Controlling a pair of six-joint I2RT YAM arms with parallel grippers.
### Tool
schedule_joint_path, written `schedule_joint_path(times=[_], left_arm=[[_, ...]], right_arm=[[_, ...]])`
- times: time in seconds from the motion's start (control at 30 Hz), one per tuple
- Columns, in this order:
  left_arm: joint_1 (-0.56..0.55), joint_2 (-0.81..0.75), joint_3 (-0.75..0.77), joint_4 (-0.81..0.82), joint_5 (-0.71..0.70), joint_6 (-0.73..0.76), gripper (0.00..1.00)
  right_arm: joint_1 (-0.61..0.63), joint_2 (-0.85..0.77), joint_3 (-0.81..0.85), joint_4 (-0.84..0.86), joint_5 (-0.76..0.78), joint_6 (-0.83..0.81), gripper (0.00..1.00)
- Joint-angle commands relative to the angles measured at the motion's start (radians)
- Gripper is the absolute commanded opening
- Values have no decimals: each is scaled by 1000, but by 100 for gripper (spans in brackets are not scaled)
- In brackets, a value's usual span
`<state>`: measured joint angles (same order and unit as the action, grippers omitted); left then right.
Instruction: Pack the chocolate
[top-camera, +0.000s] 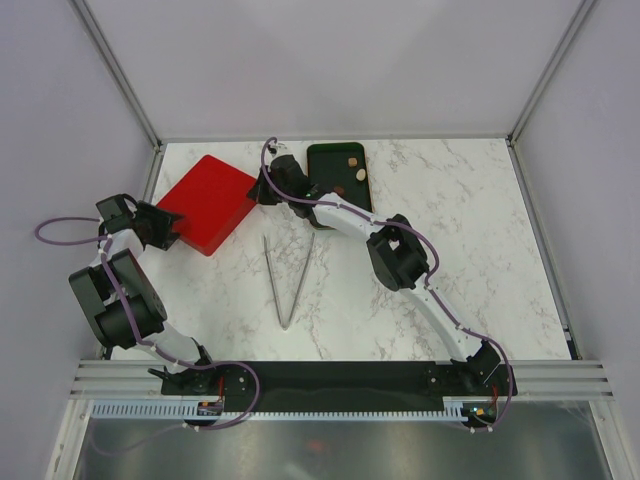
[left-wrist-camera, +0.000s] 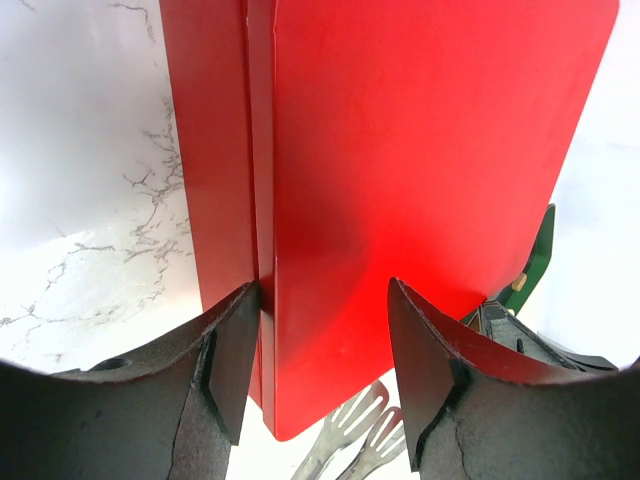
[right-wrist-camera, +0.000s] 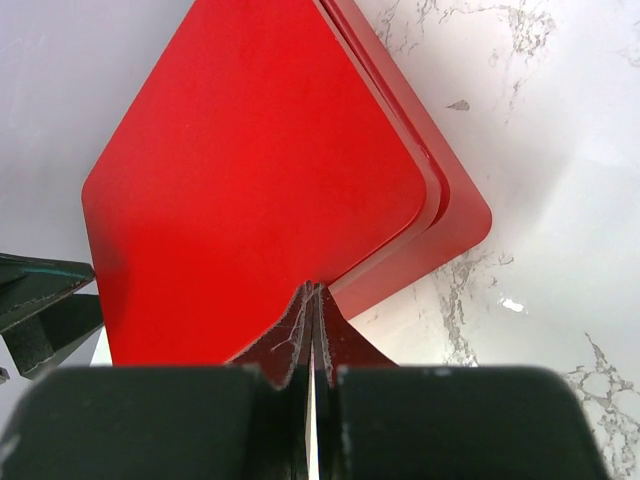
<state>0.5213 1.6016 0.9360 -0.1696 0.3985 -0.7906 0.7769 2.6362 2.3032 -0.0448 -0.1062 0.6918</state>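
Bases of both arms sit nearest in the top view, at the near edge of the table (top-camera: 480, 260). Beyond them lie the tongs (top-camera: 288, 275), then the red box (top-camera: 208, 203) with its lid on, and just beside it the green tray (top-camera: 325, 165). The chocolate (top-camera: 352, 160) is on this tray, a few pieces showing, not yet in the box. One arm reaches each side corner of the box.

In the left wrist view the left jaws stand half open with a corner of the box between the fingers (left-wrist-camera: 225, 370). Whether they press it or only surround it, I cannot tell.

In the right wrist view the right jaws are fully closed and hold nothing. Their tip seems to touch the edge of the lid (right-wrist-camera: 260, 190), which sits a little inside the rim of the base.

I judge the step is taking the lid off. To do it well, one arm should steady the base while the other lifts the lid straight up, slowly, so the box does not slide into the tray.
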Motion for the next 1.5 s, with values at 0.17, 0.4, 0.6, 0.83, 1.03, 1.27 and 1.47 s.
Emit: schedule_joint_path(times=[0.17, 0.4, 0.6, 0.83, 1.03, 1.27, 1.47], left_arm=[[-4, -12, 23, 10, 2, 4, 62], [-6, -19, 17, 8, -6, 1, 62], [-13, -14, 14, 10, -9, -1, 62], [-18, -12, 20, 10, -13, -2, 62], [-18, -20, 26, 4, -17, 2, 62], [-18, -48, 60, -44, -43, 45, 62], [-26, -112, 75, -126, -130, 131, 63]], right_arm=[[2, -38, -24, 17, 11, 0, 0], [2, -2, 19, 20, 8, 14, 0], [2, 22, 32, 22, 22, 11, 0], [1, 54, 47, 39, 23, 15, 0], [1, 59, 53, 36, 19, 17, 0], [2, 16, 6, 68, 30, 6, 0], [1, -2, -10, 69, 20, 9, 0]])
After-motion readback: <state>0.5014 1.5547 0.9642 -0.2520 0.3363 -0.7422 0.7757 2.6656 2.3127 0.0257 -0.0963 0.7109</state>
